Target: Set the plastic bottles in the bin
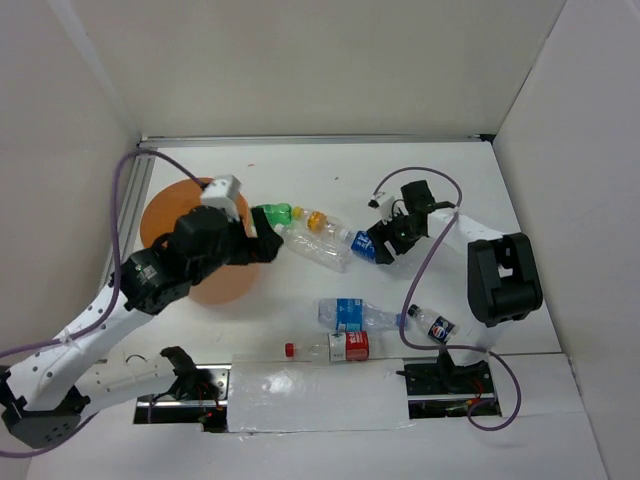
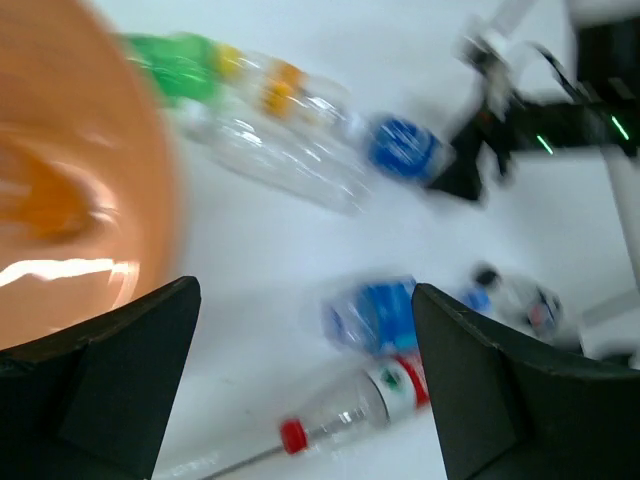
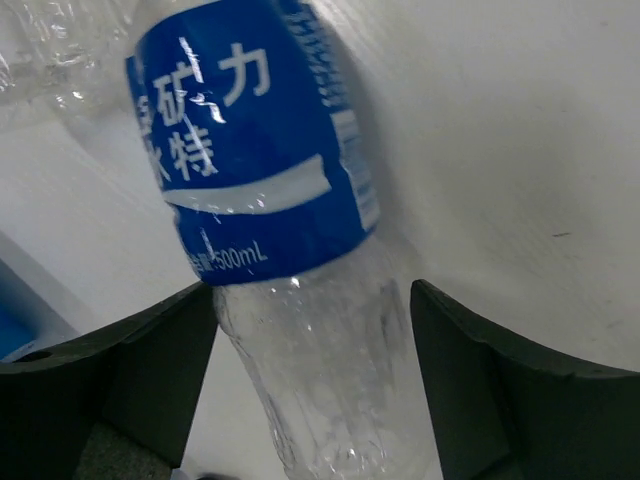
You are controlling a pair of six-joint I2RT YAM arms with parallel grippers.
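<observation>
The orange bin (image 1: pixel 160 215) stands at the left, mostly under my left arm; its rim fills the left of the left wrist view (image 2: pixel 70 200). My left gripper (image 1: pixel 266 246) (image 2: pixel 305 290) hangs open and empty by the bin's right rim. A clear blue-labelled bottle (image 1: pixel 362 245) (image 3: pixel 250 170) lies between the jaws of my open right gripper (image 1: pixel 384 247) (image 3: pixel 312 290); the left finger is at its side, the right finger is close to its other side. Beside it lie a green bottle (image 1: pixel 272 213) and a clear crumpled bottle (image 1: pixel 315 250).
Nearer the arms lie a blue-labelled bottle (image 1: pixel 350 313), a red-labelled, red-capped bottle (image 1: pixel 338 347) (image 2: pixel 390 395) and a dark-labelled bottle (image 1: pixel 432 323). White walls enclose the table at the back and both sides. Cables loop round both arms.
</observation>
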